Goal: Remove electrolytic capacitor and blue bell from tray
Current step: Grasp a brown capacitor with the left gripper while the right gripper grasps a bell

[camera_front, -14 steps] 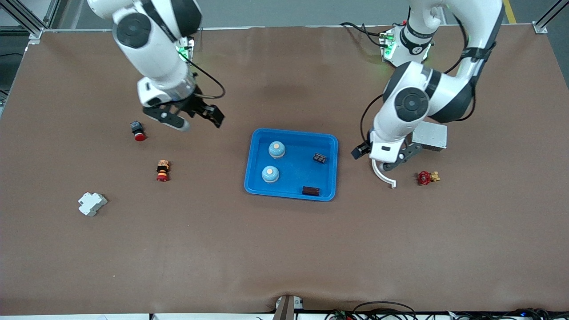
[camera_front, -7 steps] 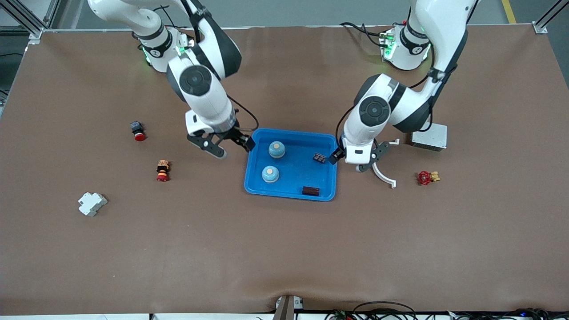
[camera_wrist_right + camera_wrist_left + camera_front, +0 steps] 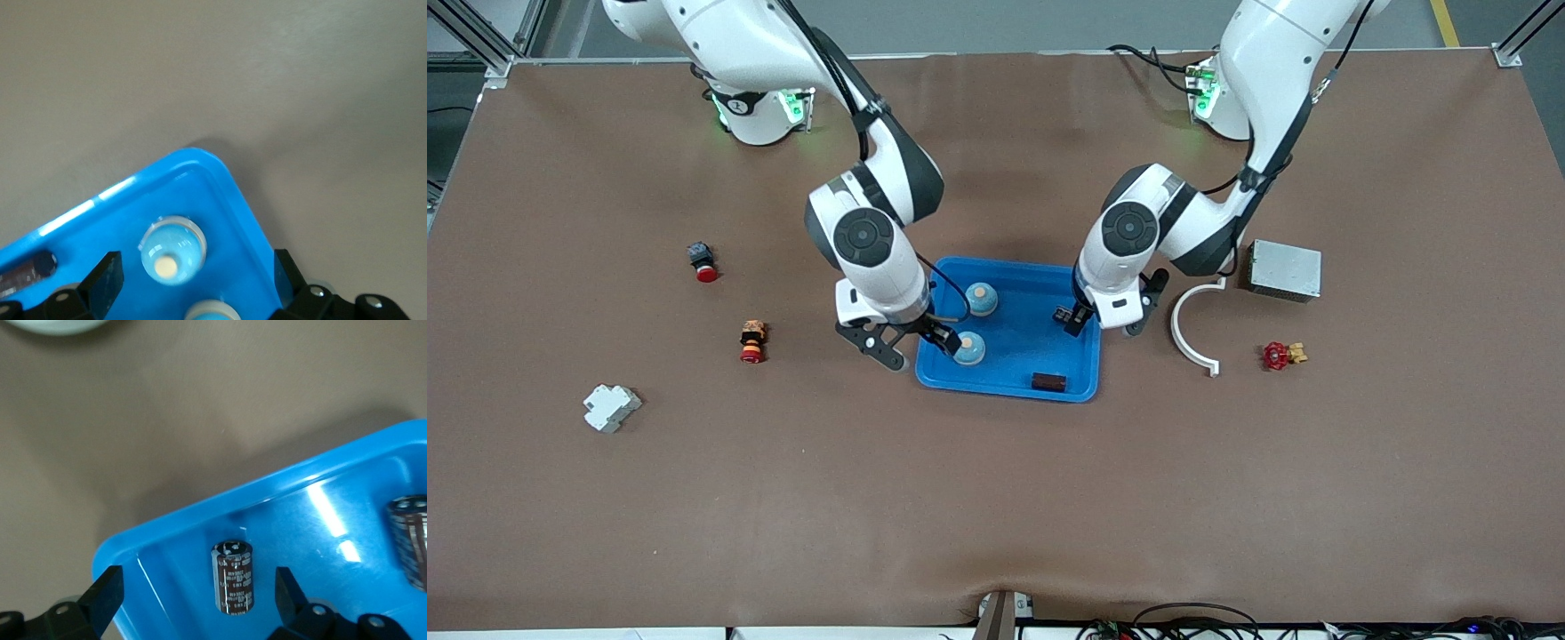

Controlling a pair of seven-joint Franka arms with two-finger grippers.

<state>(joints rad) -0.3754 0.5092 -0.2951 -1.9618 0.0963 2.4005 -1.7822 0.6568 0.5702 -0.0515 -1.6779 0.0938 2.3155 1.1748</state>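
Got the left gripper (image 3: 1104, 322) hanging over the tray (image 3: 1014, 378) edge at the left arm's end, spread wide and empty, straddling an electrolytic capacitor (image 3: 233, 577). Spotted a second capacitor (image 3: 1048, 382) in the tray's corner nearest the camera at that same end. Same deal with the right gripper (image 3: 916, 345): wide open, holding nothing, over the tray's edge at the right arm's end by the nearer blue bell (image 3: 967, 348), with another bell (image 3: 980, 300) farther from the camera. Guessing a light, rigid, slick-sleeved can, so pinch mid-body across the round sides. Probably a smooth dome on the bell, so grab low around the widest part
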